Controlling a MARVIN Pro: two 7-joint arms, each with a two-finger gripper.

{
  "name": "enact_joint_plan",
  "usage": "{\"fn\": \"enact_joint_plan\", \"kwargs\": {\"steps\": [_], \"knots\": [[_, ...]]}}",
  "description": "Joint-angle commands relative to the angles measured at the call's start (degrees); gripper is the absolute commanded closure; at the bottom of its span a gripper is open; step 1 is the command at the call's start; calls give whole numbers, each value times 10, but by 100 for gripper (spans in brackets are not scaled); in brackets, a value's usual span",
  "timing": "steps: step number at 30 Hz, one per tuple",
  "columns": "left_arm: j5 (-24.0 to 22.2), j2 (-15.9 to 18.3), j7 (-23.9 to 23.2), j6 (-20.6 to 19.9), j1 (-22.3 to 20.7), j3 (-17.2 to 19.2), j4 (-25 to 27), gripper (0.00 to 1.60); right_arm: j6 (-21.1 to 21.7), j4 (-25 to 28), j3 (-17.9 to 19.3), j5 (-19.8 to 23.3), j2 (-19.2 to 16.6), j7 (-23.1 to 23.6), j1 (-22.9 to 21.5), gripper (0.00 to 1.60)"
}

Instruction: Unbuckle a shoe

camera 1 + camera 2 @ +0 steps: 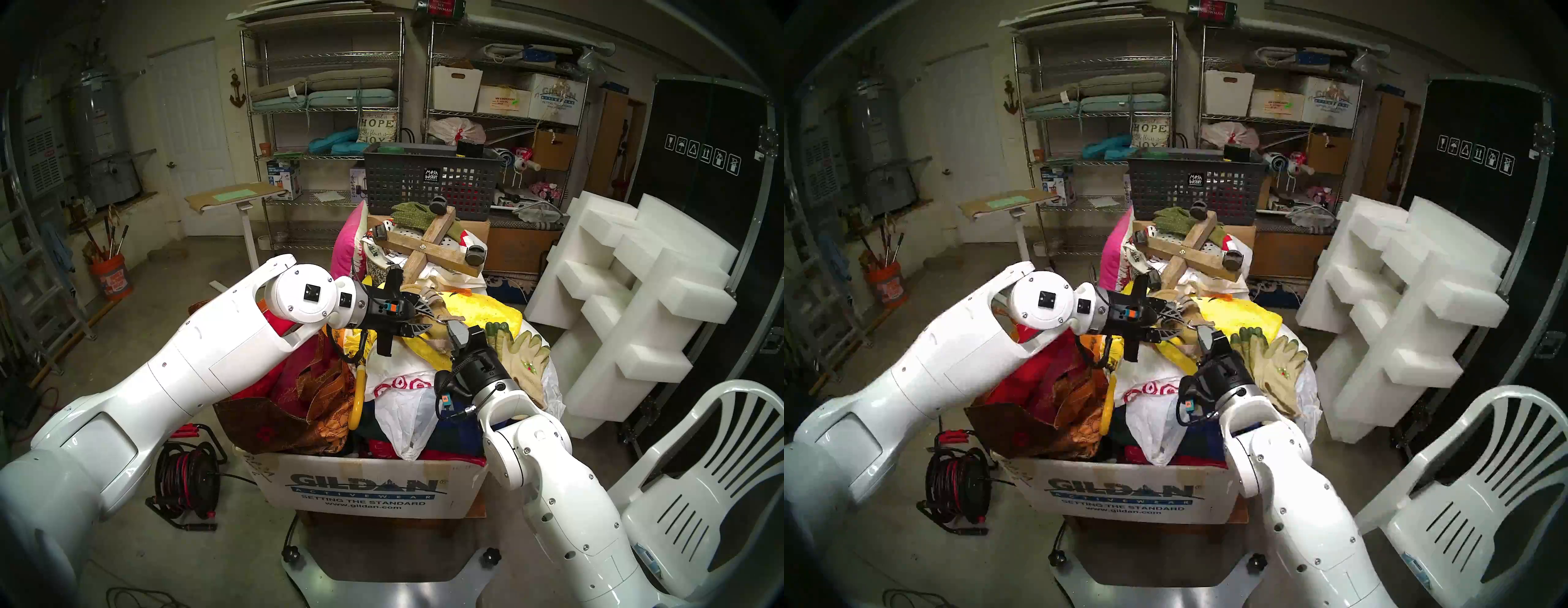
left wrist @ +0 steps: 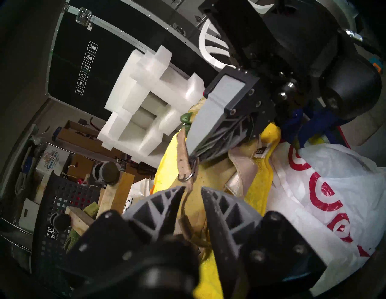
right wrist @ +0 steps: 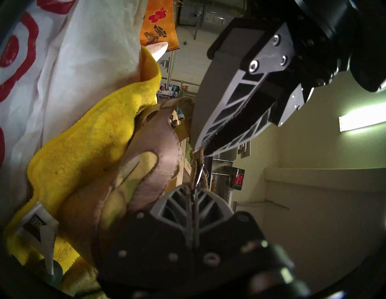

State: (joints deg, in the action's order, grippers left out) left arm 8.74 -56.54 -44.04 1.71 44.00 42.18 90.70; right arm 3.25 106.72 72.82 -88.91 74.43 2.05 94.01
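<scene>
Cardboard box (image 1: 369,492) is sitting nearest, its front panel printed "GILDAN ACTIVEWEAR SETTING THE STANDARD www.gildan.com", heaped with cloth and a crinkled white plastic bag (image 1: 399,407) bearing red rings. Atop the heap, at 12 o'clock from the box, the tan sandal (image 1: 437,316) is lying on a fuzzy yellow towel (image 1: 492,316), its soft leather folds and thin strap (image 2: 183,146) showing in the wrist views. The right gripper (image 1: 459,335) is pinching that strap with its grey ribbed fingers fully closed, just beside the metal buckle ring (image 2: 191,174). The left gripper (image 1: 420,316) is reaching in from 9 o'clock, its jaws partly apart with the strap running between them; whether they are gripping it I cannot tell. Knit work gloves (image 1: 522,361) are lying at 3 o'clock. Farther back, a wooden cross with casters (image 1: 428,246) is leaning before a grey lattice basket (image 1: 432,182) labelled "Mesh basket". A pillow (image 1: 377,127) reading "HOPE" is sitting on wire shelving.
</scene>
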Motion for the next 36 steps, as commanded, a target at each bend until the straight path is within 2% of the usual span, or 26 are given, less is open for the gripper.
{"fn": "enact_joint_plan", "kwargs": {"steps": [1, 13, 17, 19, 20, 23, 24, 31, 33, 36], "knots": [[10, -13, 20, 3, -9, 6, -8, 82, -1, 17, -3, -1, 1, 2, -1, 160], [14, -34, 19, 21, -15, 2, -32, 85, 1, 19, -8, -1, 0, 4, 2, 160], [12, -35, 15, 26, -16, 1, -32, 104, 1, 18, -9, -1, -1, 4, 0, 160], [14, -34, 17, 27, -15, 2, -31, 124, 1, 17, -10, -1, 0, 3, -1, 160], [14, -34, 18, 28, -14, 2, -30, 143, 2, 17, -10, -1, 0, 3, -1, 160], [15, -32, 23, 28, -12, 4, -28, 149, 4, 16, -10, -2, 1, 6, -3, 160], [15, -31, 24, 30, -11, 4, -28, 160, 5, 15, -10, -2, 2, 6, -4, 160], [12, -30, 20, 34, -10, 3, -29, 160, 11, 13, -10, 2, 11, 11, -9, 160], [12, -31, 18, 36, -11, 1, -30, 160, 26, 16, -8, 12, 30, 20, -11, 160], [12, -32, 18, 35, -10, 0, -29, 160, 33, 17, -3, 17, 36, 25, -16, 160]]}}
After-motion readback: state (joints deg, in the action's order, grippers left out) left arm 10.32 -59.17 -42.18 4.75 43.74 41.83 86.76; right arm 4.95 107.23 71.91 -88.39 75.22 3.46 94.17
